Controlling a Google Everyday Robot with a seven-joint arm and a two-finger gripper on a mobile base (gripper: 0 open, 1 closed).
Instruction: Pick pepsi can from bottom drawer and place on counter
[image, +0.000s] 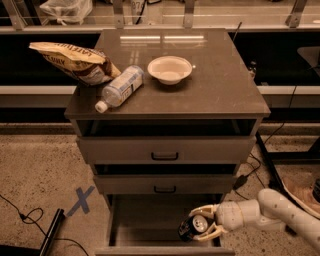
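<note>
The end effector (199, 223) is clenching the dark cylindrical pepsi can (190, 228), silver top showing, over the shallow bottom drawer's (145, 220) 4 o'clock corner; a clear bottle (120, 89) is lying on the glossy bench (225, 80) above.

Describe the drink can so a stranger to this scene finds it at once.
Find the grey-brown drawer cabinet and its open bottom drawer. At that drawer's right side, the white gripper holds in its jaws a small dark blue can with a silver top. Unlike the clear plastic bottle above, it is short and dark.
</note>
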